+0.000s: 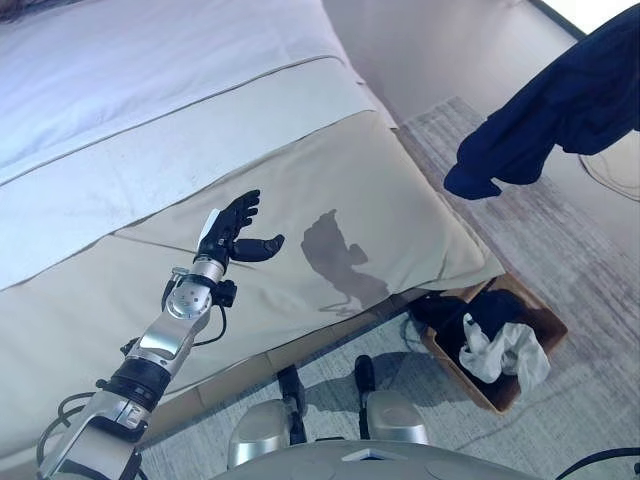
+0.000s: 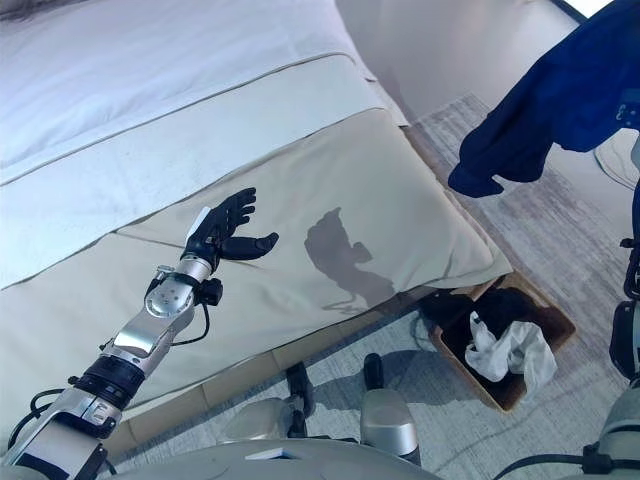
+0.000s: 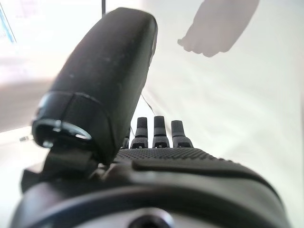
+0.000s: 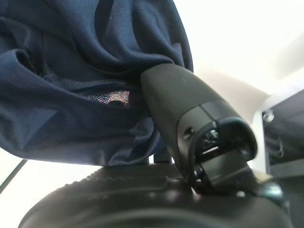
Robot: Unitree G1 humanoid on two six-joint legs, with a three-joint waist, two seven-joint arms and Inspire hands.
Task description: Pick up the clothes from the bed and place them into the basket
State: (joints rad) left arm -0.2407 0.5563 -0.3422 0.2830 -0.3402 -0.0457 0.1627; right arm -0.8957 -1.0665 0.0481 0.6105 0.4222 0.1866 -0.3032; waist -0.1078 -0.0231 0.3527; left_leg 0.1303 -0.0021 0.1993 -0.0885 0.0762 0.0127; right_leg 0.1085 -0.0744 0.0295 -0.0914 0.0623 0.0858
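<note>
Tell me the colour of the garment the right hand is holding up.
Dark navy blue garment, plain, pinched by the right hand; the right wrist view shows it best.

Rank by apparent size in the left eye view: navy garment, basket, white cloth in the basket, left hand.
1. navy garment, though it hangs nearer the camera
2. basket
3. white cloth and left hand: too alike to rank
</note>
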